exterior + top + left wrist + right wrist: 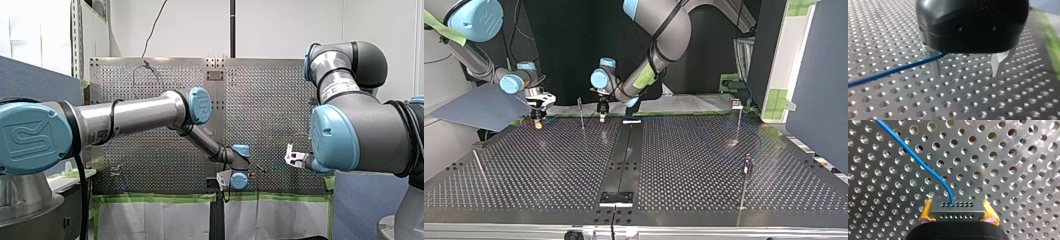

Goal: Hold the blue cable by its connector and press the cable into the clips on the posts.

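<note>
My right tool (958, 213) grips the grey connector (958, 206) between its yellow pads, over the perforated bench (1010, 170). The blue cable (923, 166) leaves the connector and runs past one metal finger of my left tool (967, 73), whose fingers stand wide apart.

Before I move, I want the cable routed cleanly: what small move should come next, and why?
Probably shut my left gripper on the blue cable. Its fingers stand open with the cable running in at one of them, while my right gripper holds the connector between its yellow pads, so the cable's end looks secured.
</note>
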`<state>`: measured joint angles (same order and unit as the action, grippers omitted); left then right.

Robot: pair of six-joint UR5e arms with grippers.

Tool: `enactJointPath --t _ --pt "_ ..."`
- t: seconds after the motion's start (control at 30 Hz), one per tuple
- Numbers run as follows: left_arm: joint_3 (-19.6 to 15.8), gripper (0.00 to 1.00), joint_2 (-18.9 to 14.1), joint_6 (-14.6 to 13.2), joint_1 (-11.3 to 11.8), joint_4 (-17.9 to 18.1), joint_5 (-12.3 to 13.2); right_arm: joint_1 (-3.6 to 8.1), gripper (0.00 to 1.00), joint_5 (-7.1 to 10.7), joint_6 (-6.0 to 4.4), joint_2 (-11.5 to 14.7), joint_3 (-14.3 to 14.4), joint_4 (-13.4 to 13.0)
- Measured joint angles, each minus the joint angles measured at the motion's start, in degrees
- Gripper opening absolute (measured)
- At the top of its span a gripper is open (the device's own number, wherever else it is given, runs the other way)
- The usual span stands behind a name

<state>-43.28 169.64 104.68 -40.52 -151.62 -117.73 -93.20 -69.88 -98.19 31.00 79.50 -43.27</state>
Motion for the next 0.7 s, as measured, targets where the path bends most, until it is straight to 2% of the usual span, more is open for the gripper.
enactJointPath --t 0.13,0.4,0.53,0.7 --pt "-1.7 1.0 -1.4 -1.8 -0.4 0.0 0.7 -0.11 0.0 0.0 0.0 0.0 0.0 0.3" --pt "-5.9 1.0 -5.4 -5.9 -1.2 2.5 4.4 -0.31 0.0 0.0 0.0 0.0 0.0 1.2" --pt "-7.2 1.0 -6.4 -7.3 -1.7 1.3 6.1 -0.34 0.0 -0.01 0.06 0.0 0.0 1.4" --pt "-8.1 1.0 -6.6 -9.2 -2.2 -0.9 5.3 -0.47 0.0 -0.04 0.16 0.0 0.0 1.8"
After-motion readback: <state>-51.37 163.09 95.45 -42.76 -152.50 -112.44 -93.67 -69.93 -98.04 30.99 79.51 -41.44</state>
